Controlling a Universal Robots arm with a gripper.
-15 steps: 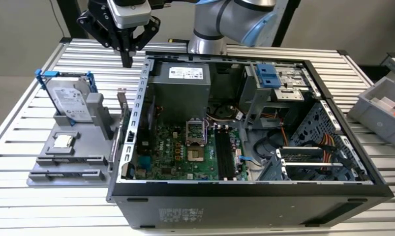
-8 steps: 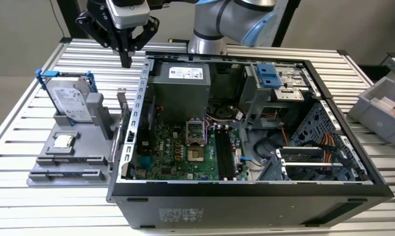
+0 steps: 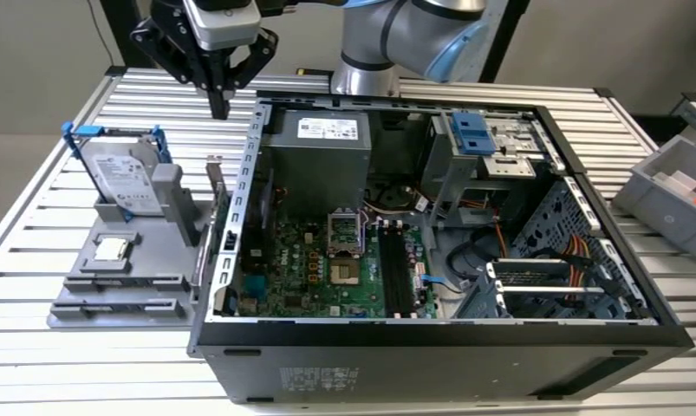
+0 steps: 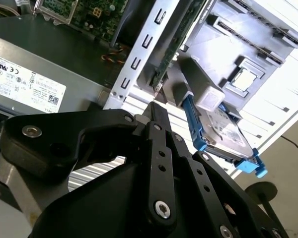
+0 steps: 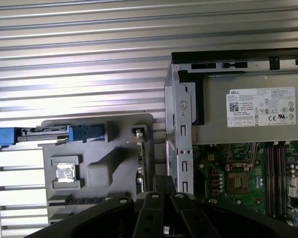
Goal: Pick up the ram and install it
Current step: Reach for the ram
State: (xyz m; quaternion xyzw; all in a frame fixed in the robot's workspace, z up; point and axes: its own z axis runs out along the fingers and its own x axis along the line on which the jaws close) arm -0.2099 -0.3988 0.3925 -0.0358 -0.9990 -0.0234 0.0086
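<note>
The ram (image 3: 213, 195) is two thin sticks standing on edge in the long dark slots across the front of the grey holder (image 3: 105, 290), beside the open computer case. In the first wrist view the ram (image 5: 140, 166) appears edge-on, and in the second wrist view the ram (image 4: 175, 44) is at the top right. My gripper (image 3: 218, 106) hangs above the slatted table behind the holder, outside the case, well above the ram. Its black fingers (image 4: 158, 116) are pressed together with nothing between them. Long black motherboard slots (image 3: 392, 269) lie inside the case.
A silver hard drive in a blue frame (image 3: 128, 178) stands at the holder's back, and a small square chip (image 3: 113, 250) lies in the holder. The grey power supply (image 3: 319, 156) fills the case's rear corner. A grey bin (image 3: 672, 195) sits at the exterior view's right.
</note>
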